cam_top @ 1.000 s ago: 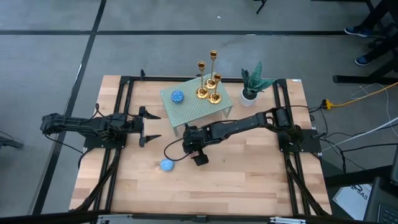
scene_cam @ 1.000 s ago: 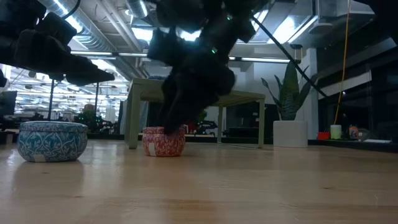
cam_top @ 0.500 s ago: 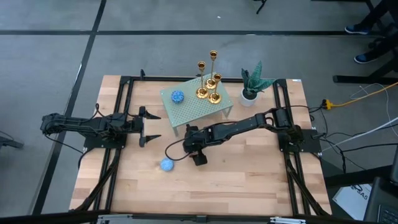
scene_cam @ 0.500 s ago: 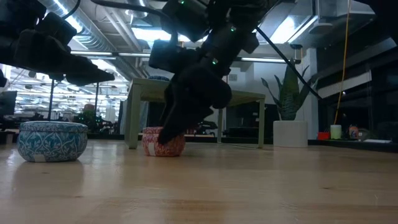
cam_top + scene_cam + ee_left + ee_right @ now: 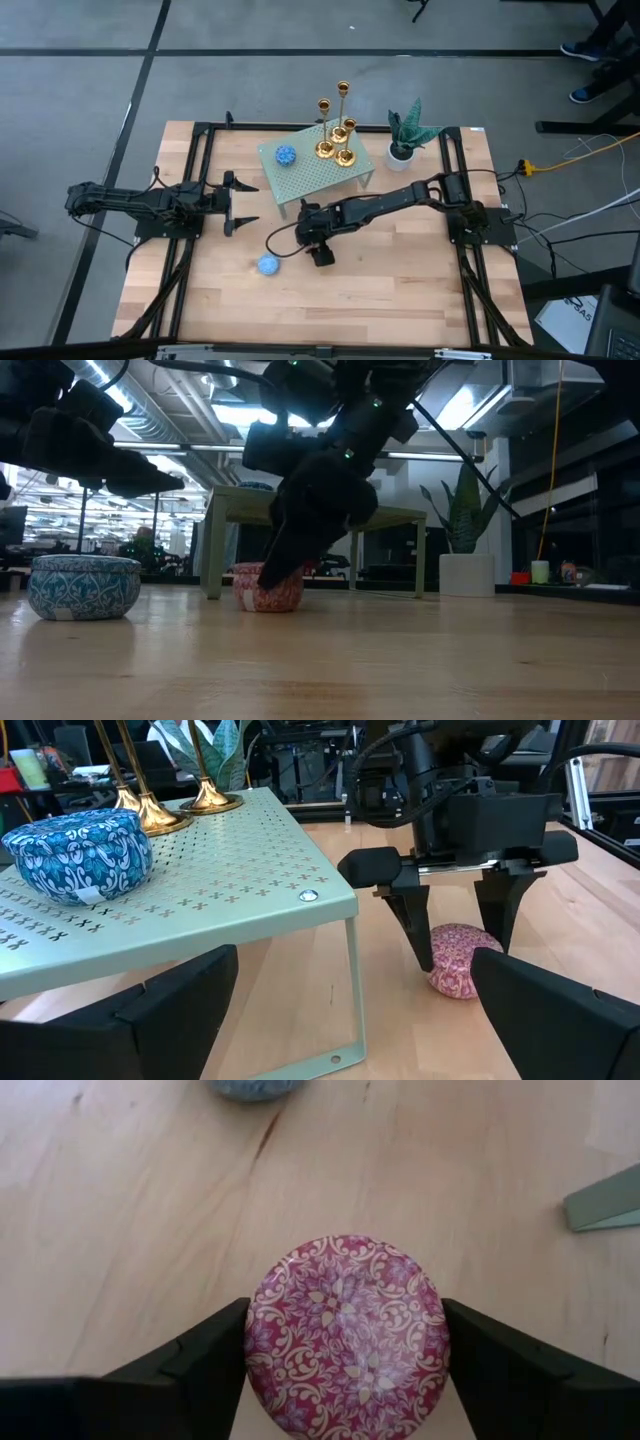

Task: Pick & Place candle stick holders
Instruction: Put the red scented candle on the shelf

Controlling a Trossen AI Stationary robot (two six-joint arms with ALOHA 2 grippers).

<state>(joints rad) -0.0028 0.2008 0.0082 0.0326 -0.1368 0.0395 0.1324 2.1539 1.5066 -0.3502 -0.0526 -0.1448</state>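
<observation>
Three gold candle stick holders (image 5: 336, 128) stand by their round bases on a green perforated stand (image 5: 310, 178) at the table's far middle; their bases (image 5: 150, 812) also show in the left wrist view. My right gripper (image 5: 347, 1342) reaches down in front of the stand, shut on a pink patterned tin (image 5: 462, 960). My left gripper (image 5: 243, 205) waits open at the table's left, touching nothing. My right gripper pinches the pink tin by its round side wall (image 5: 258, 1342), one finger on each of two opposite sides. The fingers (image 5: 412, 920) slant down from above, coming from the table's right. The tin sits upright with its bottom on the table (image 5: 268, 600).
One blue patterned tin (image 5: 286, 155) sits on the stand beside the holders, another (image 5: 268, 264) on the table near my right gripper. A potted plant (image 5: 404, 135) stands right of the stand. Black frame rails (image 5: 195, 170) run along both sides.
My right gripper's fingers have settled lower around the pink tin, which has slid a little along the table. The candle stick holders have stayed where they were.
</observation>
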